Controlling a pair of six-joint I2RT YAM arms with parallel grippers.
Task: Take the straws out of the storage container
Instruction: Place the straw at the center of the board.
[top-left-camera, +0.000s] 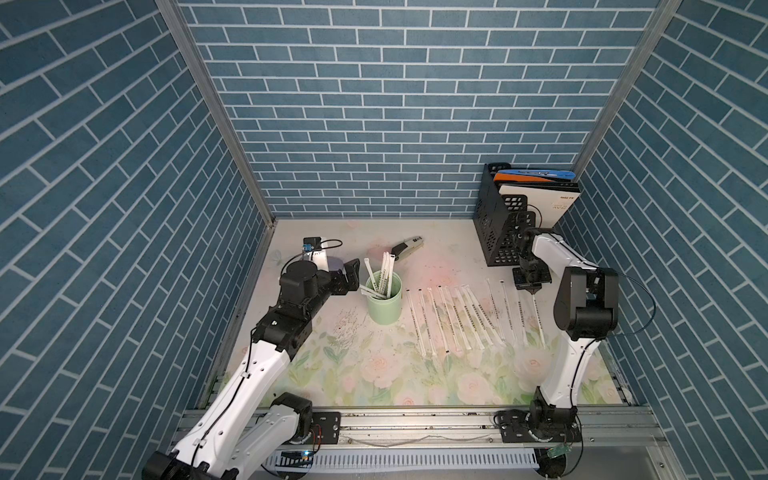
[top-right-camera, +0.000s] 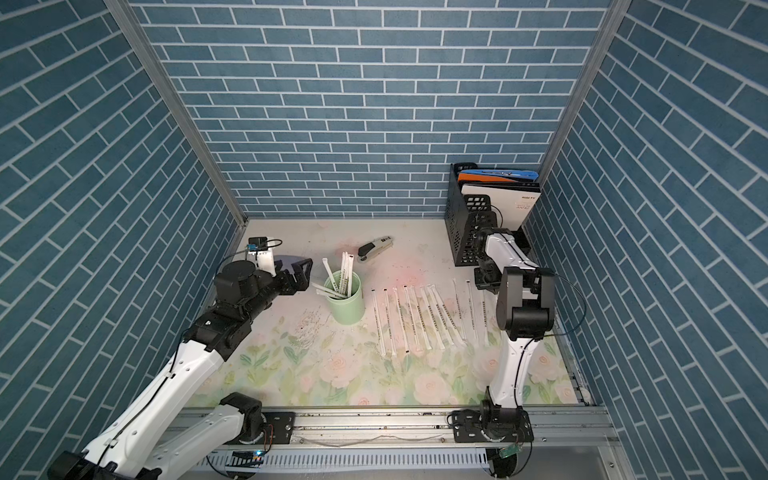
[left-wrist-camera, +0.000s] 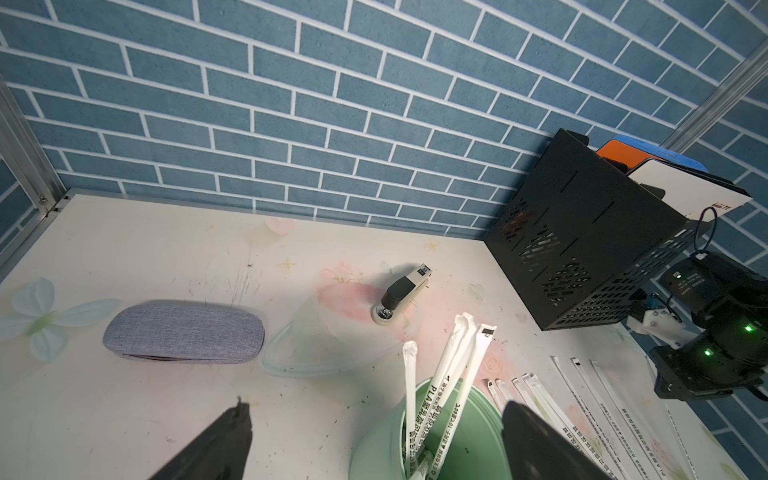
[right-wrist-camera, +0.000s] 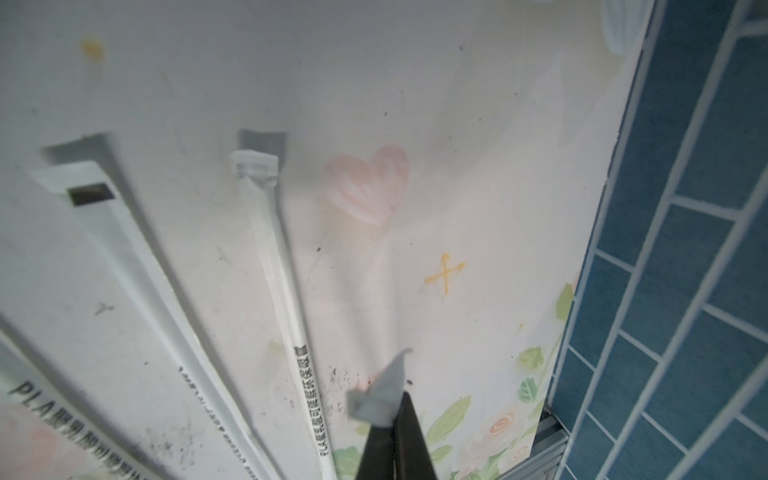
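Note:
The storage container, a mint-green cup (top-left-camera: 384, 309) (top-right-camera: 347, 309) (left-wrist-camera: 374, 453), stands upright left of the table's middle. Several straws (top-left-camera: 385, 272) (top-right-camera: 344, 274) (left-wrist-camera: 451, 374) lean inside it, sticking out over the rim. Several more straws (top-left-camera: 457, 316) (top-right-camera: 424, 316) (right-wrist-camera: 286, 291) lie in a row on the table to its right. My left gripper (top-left-camera: 352, 274) (top-right-camera: 300, 274) (left-wrist-camera: 374, 440) is open just left of the cup, one finger on each side of its rim in the wrist view. My right gripper (top-left-camera: 533, 289) (right-wrist-camera: 395, 419) is shut, tip down by the row's right end; a small grey flap sticks out at its tip.
A stapler (top-left-camera: 408, 247) (left-wrist-camera: 405, 291) lies behind the cup. A grey fabric case (left-wrist-camera: 183, 330) lies at the back left. A black perforated file holder (top-left-camera: 505, 232) (left-wrist-camera: 582, 249) with folders fills the back right corner. Brick-patterned walls close three sides.

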